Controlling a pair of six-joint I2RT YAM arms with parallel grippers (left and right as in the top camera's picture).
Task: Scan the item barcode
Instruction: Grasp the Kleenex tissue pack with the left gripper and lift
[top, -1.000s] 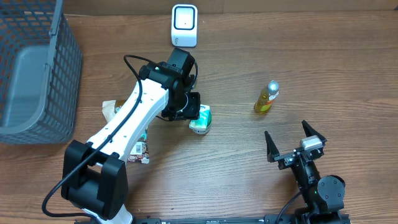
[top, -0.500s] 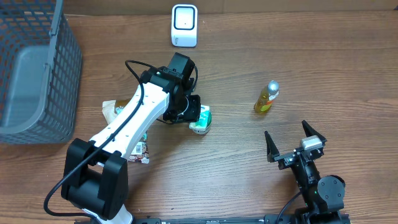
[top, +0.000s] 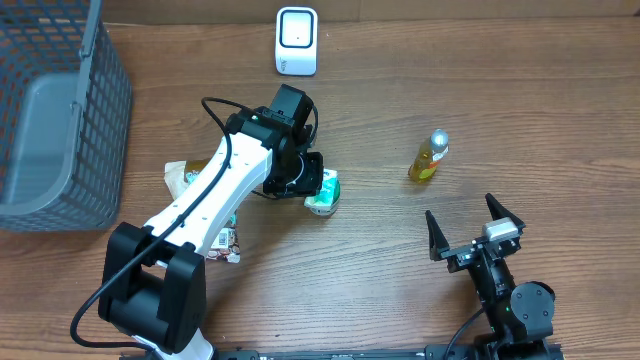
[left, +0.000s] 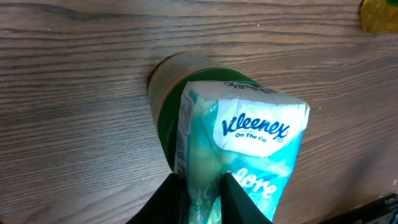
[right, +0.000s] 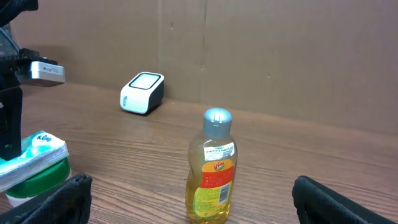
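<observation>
The brown wooden worktop fills the frame. Mid-frame, the tissue pack lies on a green lid. The left claw pinches its end. It looks soft, light and squashy, so hold its sides gently. The right claw is spread.

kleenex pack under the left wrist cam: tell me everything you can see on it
The Kleenex pack is a soft pocket pack in teal-and-white plastic wrap, with the blue "Kleenex On The Go" logo facing up. It lies across a green-lidded jar on the wood table. Its near end is creased and pinched between the left fingers.
</observation>
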